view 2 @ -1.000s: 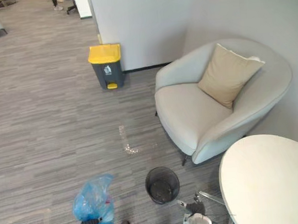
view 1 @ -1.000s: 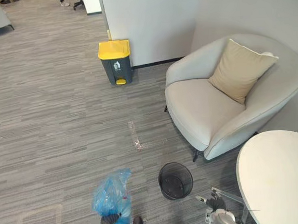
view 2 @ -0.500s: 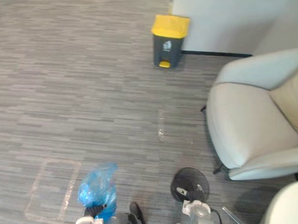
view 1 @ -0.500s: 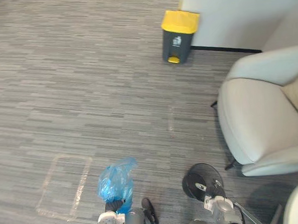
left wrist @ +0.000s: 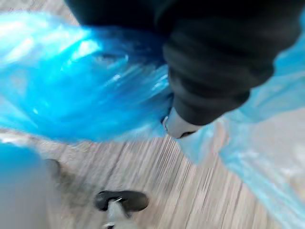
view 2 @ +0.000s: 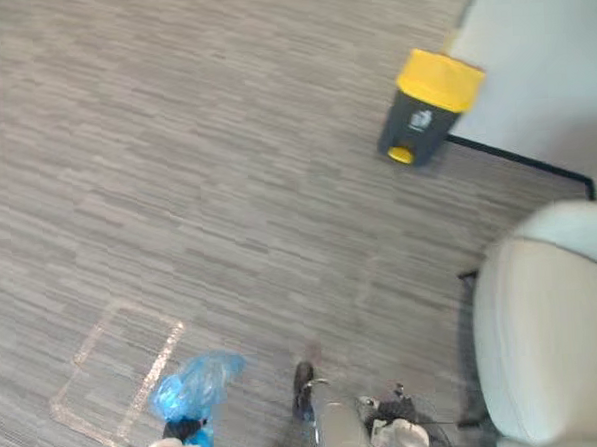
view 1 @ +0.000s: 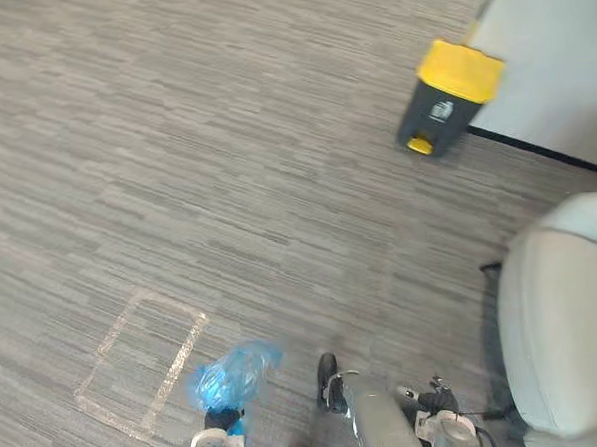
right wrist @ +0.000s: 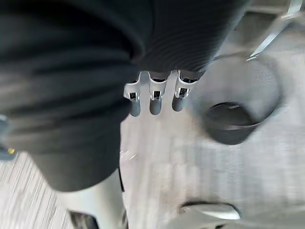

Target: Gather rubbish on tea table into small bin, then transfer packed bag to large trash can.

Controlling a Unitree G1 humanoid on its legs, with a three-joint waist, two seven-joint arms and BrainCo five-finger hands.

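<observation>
The left hand (view 1: 223,421) is seen clamped on the gathered neck of a crumpled translucent blue plastic rubbish bag (view 1: 231,374), which bulges up past the fingers, clear of the grey striped carpet (view 1: 227,187). The right hand (right wrist: 156,98) is held with its fingers straight, side by side and empty. Below and just outward of that hand, on the carpet, a round black mesh wastebasket (right wrist: 231,125) is seen. Beyond the left fingers a rectangle of clear tape (view 1: 141,364) is stuck to the carpet. A pale grey upholstered armchair (view 1: 564,320) is placed outward of the right fingers. Far ahead of both hands a dark grey pedal trash can with a yellow lid (view 1: 450,97) is set against a white wall (view 1: 560,60).
</observation>
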